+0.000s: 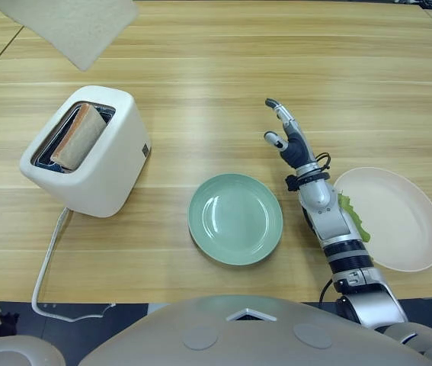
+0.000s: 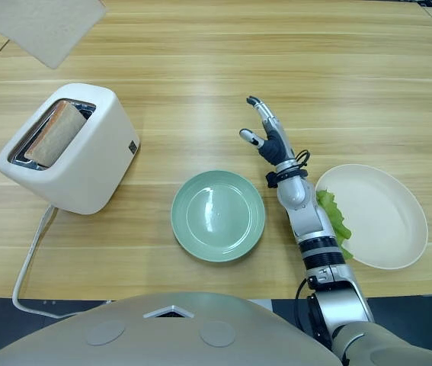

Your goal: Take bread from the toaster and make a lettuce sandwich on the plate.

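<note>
Bread (image 1: pixel 79 136) standing in toaster (image 1: pixel 109 171) slot, long axis near-left to far-right, well left of right hand (image 1: pixel 295 149), fingers (image 1: pixel 278 107) released, empty.

Nothing here can be read as text, number or sign. The white toaster (image 1: pixel 97 168) carries a small dark patch (image 1: pixel 145 150) low on the side turned toward the green plate (image 1: pixel 235 219). It may be a label or a control, but it is too small to make out any letters or figures.
</note>
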